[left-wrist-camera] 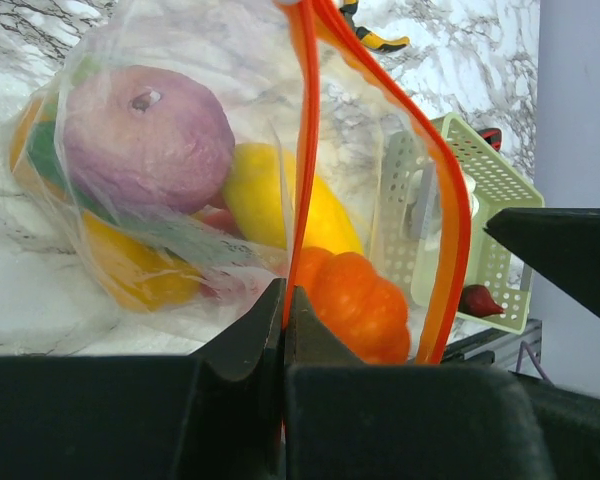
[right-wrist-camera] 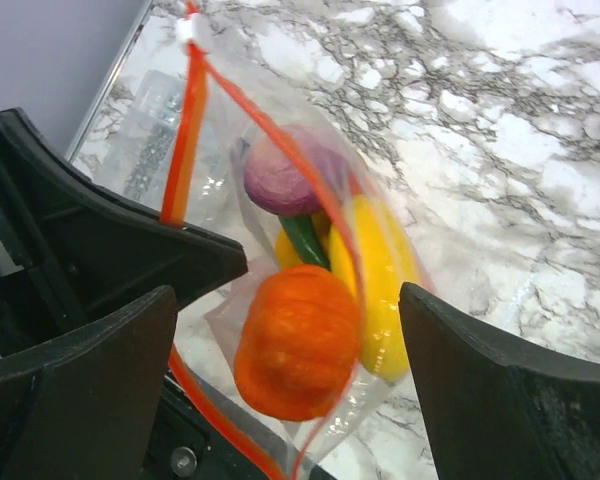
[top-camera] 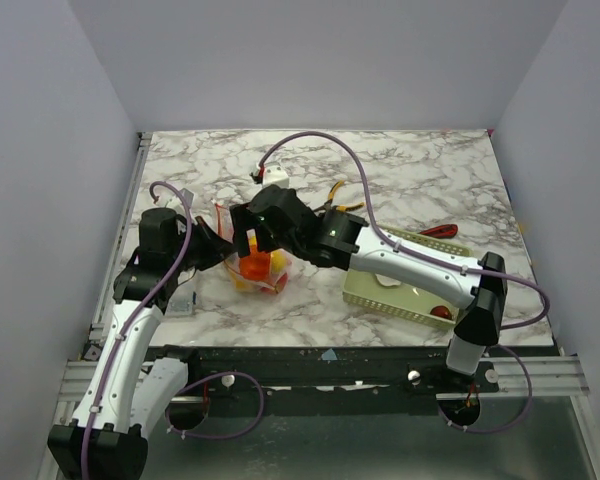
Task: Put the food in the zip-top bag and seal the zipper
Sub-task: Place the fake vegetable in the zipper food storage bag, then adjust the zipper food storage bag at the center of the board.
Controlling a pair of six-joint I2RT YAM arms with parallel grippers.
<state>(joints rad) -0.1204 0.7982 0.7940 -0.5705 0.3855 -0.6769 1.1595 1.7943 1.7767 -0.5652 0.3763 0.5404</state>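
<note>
Zipper [left-wrist-camera: 302,180] open: its two red-orange strips splay apart, one running straight up from my left end effector [left-wrist-camera: 284,312], the other arcing away to the right. The zip-top bag [top-camera: 255,262] lies on the marble counter [top-camera: 430,170], left of centre, with both my wrists converging on it. Food inside, seen through the film: orange piece [right-wrist-camera: 298,340] nearest the mouth, yellow fruit [right-wrist-camera: 380,265] beside it, purple bulb [right-wrist-camera: 285,180] deeper in, something green and more yellow beneath.

Left fingers: together, clamped on one zipper strip near its lower end. My right end effector [right-wrist-camera: 288,300]: fingers wide apart, poised over the bag mouth, touching nothing that I can see.

Judgement: loading looks about finished, so the step in hand is the seal. The next move calls for the right fingers to gather both strips beside my left pinch, close on them, then run along the track while the left anchors the end. The orange piece sits close to the opening and could foul the track.

Outward: pale green mesh basket [top-camera: 400,295] just right of the bag, with a small red piece [top-camera: 442,312] in its near corner. Food or not, cannot tell. Yellow-handled pliers [top-camera: 335,195] lie beyond.

Writing: none readable on bag, basket or tools.
</note>
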